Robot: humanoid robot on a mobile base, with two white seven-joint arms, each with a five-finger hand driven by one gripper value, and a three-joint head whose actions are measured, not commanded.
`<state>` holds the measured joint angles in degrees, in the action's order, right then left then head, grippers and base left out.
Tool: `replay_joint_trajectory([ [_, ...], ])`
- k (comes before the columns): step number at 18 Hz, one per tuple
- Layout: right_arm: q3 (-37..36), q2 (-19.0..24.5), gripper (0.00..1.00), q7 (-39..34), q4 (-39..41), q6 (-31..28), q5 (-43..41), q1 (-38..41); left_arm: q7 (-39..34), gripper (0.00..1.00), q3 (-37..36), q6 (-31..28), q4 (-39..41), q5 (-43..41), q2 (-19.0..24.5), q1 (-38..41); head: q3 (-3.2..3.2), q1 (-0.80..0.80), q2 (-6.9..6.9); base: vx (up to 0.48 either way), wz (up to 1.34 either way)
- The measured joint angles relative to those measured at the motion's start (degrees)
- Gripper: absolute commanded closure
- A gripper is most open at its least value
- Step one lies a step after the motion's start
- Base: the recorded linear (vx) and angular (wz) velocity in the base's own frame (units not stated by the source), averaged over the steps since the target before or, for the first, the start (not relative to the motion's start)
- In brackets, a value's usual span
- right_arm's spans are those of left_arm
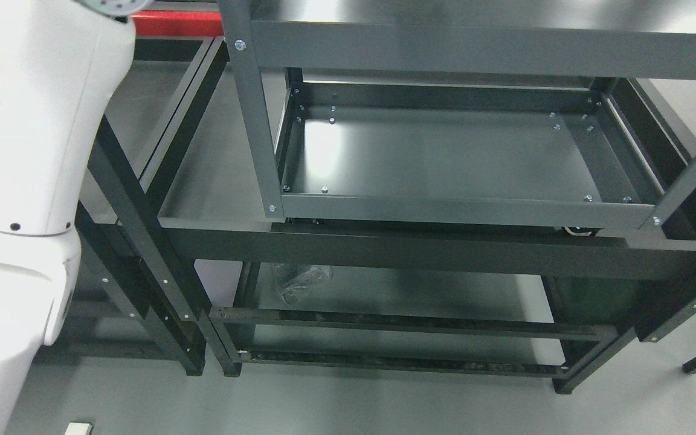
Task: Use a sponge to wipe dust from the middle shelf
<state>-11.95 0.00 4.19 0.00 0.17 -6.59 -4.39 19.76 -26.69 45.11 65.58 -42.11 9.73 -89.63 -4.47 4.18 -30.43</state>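
Middle shelf (444,151) bare, dark grey; left arm (22,181) at left edge; robot hand state unseen.

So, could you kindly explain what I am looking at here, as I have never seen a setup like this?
This is the view from a camera on a humanoid robot's head, looking down. The big white shape on the left is the robot's left arm; neither hand shows, and no sponge is in view. In front stands a dark metal rack. Its grey tray shelf, bolted at the corners, has nothing lying on it. Lower down, a crumpled clear plastic bag lies on a lower shelf. At the bottom edge a small white object sits on the floor; what it is cannot be told.
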Motion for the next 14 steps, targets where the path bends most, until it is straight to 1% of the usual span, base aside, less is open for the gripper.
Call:
replay_joint_trajectory([
  [3, 0.0, 0.0, 0.0, 0.05, 0.0, 0.0, 0.0, 0.0, -5.63, 1.0, -5.01, -5.19, -3.35, 1.45, -2.41, -4.31, 0.0, 0.0, 0.0, 0.0, 0.0],
  [6, 0.0, 0.0, 0.0, 0.13, 0.0, 0.0, 0.0, 0.0, -7.65, 1.0, -11.93, -12.37, -5.83, 6.81, -4.3, -7.76, 0.0, 0.0, 0.0, 0.0, 0.0],
  [7, 0.0, 0.0, 0.0, 0.16, 0.0, 0.0, 0.0, 0.0, -8.17, 1.0, -15.21, -14.55, -6.62, 9.1, -5.0, -8.99, 0.0, 0.0, 0.0, 0.0, 0.0],
  [9, 0.0, 0.0, 0.0, 0.21, 0.0, 0.0, 0.0, 0.0, -9.99, 1.0, -19.78, -16.75, -7.54, 11.98, -5.75, -10.45, 0.0, 0.0, 0.0, 0.0, 0.0],
  [10, 0.0, 0.0, 0.0, 0.22, 0.0, 0.0, 0.0, 0.0, -12.06, 1.0, -22.72, -17.65, -8.01, 13.51, -6.2, -11.42, 0.0, 0.0, 0.0, 0.0, 0.0],
  [14, 0.0, 0.0, 0.0, 0.15, 0.0, 0.0, 0.0, 0.0, -16.53, 1.0, -31.84, -18.88, -8.38, 16.18, -7.27, -13.72, 0.0, 0.0, 0.0, 0.0, 0.0],
])
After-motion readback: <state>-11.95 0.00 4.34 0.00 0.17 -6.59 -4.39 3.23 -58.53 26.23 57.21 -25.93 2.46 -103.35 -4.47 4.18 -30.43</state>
